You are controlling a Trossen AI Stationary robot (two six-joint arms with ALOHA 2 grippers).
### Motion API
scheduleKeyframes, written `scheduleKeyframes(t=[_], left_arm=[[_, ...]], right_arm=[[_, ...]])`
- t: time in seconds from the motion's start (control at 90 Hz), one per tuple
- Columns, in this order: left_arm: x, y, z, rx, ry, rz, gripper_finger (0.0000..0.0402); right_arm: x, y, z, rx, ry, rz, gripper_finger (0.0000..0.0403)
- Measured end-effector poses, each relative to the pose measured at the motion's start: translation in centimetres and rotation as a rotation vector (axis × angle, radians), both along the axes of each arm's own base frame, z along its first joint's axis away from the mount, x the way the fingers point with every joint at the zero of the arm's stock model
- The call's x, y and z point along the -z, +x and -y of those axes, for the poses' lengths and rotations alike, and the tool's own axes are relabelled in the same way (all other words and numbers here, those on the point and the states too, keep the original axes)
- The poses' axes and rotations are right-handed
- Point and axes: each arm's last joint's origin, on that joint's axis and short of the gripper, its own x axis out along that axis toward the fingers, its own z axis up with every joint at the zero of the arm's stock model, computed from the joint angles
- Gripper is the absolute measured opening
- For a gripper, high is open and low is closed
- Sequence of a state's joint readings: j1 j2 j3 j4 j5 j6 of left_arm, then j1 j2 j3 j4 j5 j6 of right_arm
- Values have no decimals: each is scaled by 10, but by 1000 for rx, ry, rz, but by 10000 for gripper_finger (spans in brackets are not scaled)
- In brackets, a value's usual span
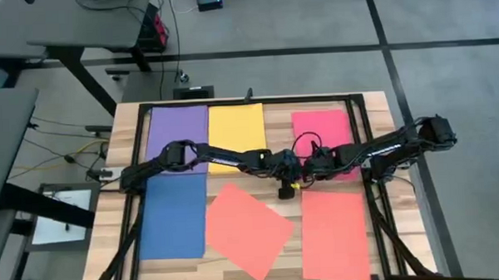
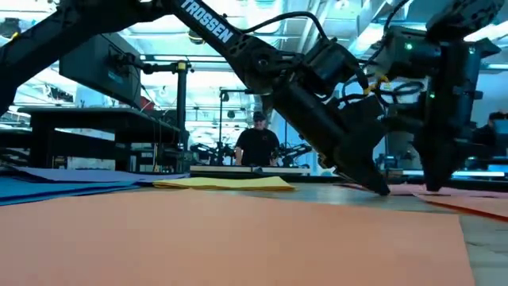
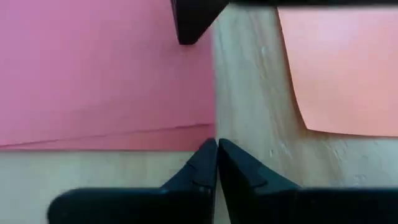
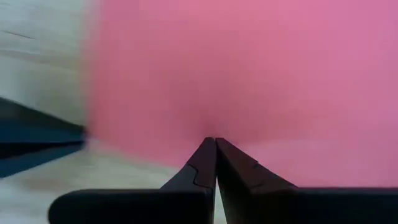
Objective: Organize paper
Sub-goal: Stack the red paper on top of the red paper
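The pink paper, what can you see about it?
The pink paper is a thin, flat, plain sheet lying on the wooden table at the far right, squared to the edge. The right gripper, shut, points down at its near-left corner. The left gripper, also shut, sits by that same corner.

Wooden surface [image 1: 274, 122] with a black frame [image 1: 248, 101] along its edges, standing on a grey tiled floor [image 1: 447, 67]. Grey desks [image 1: 87, 25] lie beyond; a white printed sheet [image 1: 62, 215] lies beside. Background, low view: a person [image 2: 258, 143] in dark clothing.
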State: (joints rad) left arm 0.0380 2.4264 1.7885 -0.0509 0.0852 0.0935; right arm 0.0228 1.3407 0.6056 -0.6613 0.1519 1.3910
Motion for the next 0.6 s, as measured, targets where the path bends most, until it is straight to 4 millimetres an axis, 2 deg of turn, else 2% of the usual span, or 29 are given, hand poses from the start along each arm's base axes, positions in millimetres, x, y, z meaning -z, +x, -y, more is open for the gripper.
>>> scheduleKeyframes(t=[0.122, 0.289, 0.456, 0.6], left_arm=[[0, 0, 0, 1, 0, -2, 1], [0, 0, 0, 0, -1, -4, 1], [0, 0, 0, 1, -1, -1, 1], [0, 0, 0, 1, -1, -4, 1]], right_arm=[[-6, 2, 1, -49, -10, -21, 0], [-5, 2, 2, -31, -10, -24, 0], [-4, -12, 2, -18, -16, -161, 0], [-3, -15, 3, -14, -21, -193, 0]])
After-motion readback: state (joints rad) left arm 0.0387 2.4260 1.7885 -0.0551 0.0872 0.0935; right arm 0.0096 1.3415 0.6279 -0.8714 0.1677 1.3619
